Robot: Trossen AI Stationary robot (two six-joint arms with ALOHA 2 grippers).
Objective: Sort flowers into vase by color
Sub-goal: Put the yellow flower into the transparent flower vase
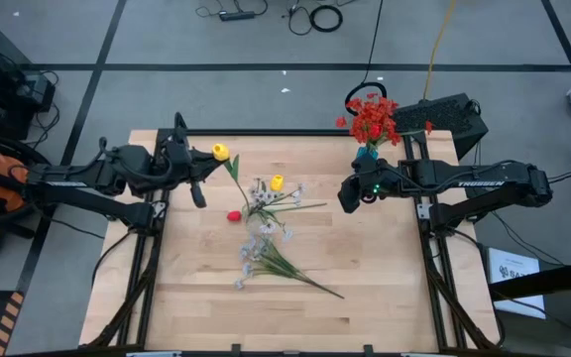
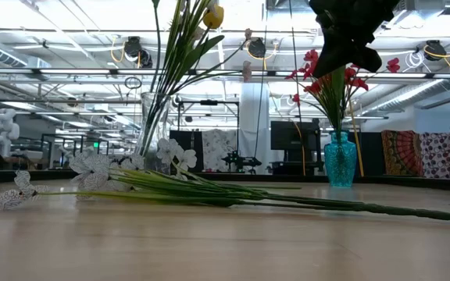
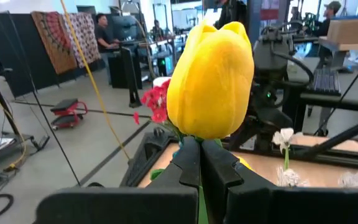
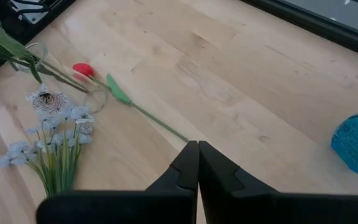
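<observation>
Left pincer point(image 3: 199, 163): fingers pressed together on the stalk just under a yellow tulip point(image 3: 210, 81), held up off the tabletop point(image 1: 365, 288) at its back-left part; in the high view the bud sits just ahead of the pincer tip.

Right pincer point(image 4: 197, 163): fingers together, nothing between them, hovering above the tabletop just beside the teal vase point(image 1: 367, 153), which stands at the back-right edge.

Progress, as judged from the layout: the red sort looks mostly done. A full cluster of red blossoms point(image 1: 375, 116) stands upright in the teal vase. One red bud point(image 4: 83, 70) on a green stalk still lies flat on the tabletop, mid-left, so the reds are not finished.

A clear glass vase point(image 2: 153, 125) stands mid-tabletop with green stems rising out of it and a second yellow tulip point(image 1: 277, 182) on top. It seems to be the yellow container; the held tulip probably belongs there.

Pale white sprays point(image 1: 256, 253) lie loose on the tabletop toward the front, leaves and stalks fanned out. No third container visible for them.

Count: yellow tulips, two (one held, one in glass). Loose red buds, one. Red stems in teal vase: too bunched to count. White sprays: at least two clusters, exact number unclear. Vases, two.
</observation>
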